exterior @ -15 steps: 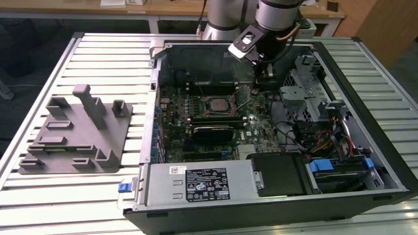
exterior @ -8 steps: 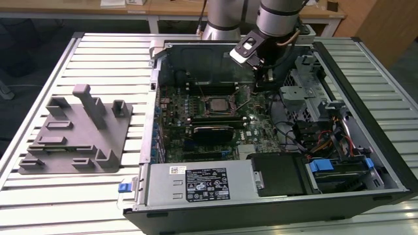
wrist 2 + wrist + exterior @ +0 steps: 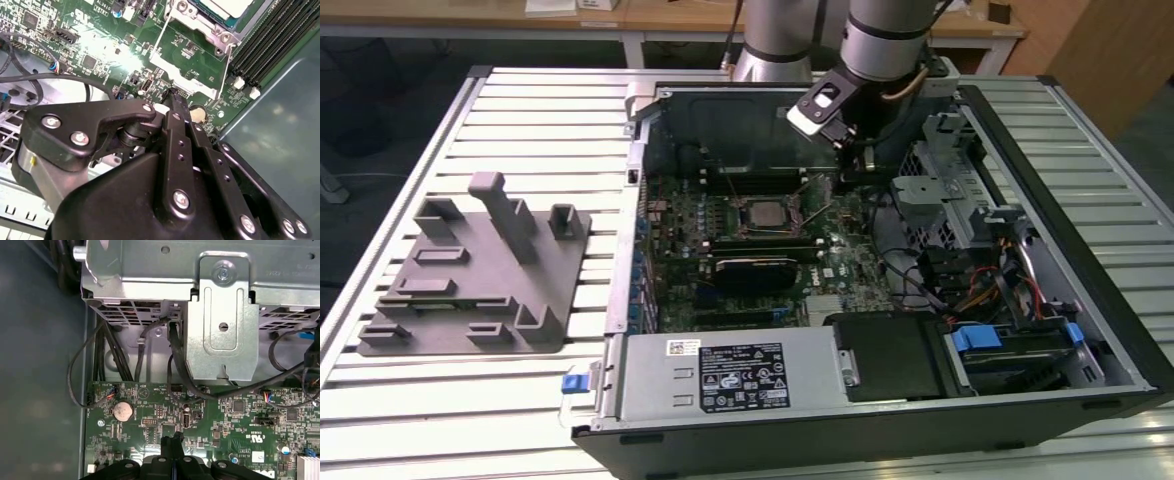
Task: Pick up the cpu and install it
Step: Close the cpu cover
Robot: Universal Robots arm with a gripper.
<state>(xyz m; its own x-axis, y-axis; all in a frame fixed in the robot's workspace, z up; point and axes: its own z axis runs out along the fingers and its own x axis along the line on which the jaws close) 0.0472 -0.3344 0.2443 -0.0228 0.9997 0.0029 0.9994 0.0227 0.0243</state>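
As the cpu [image 3: 225,6] lies in its socket [image 3: 212,31], I judge placement done. The fingers [image 3: 168,444] are pinched together and empty, low over the motherboard [image 3: 225,415]. Any next move must clear nearby cables [image 3: 150,335].

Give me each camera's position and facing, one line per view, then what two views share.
Exterior view: raised beside the table, looking down into the open computer case; the arm enters from the far side.
First wrist view: on the wrist, looking along the shut fingers, over the motherboard, at a metal drive cage.
Second wrist view: on the wrist, looking past the gripper towards the cpu in its socket.
Shared: exterior and second wrist views both show the cpu.
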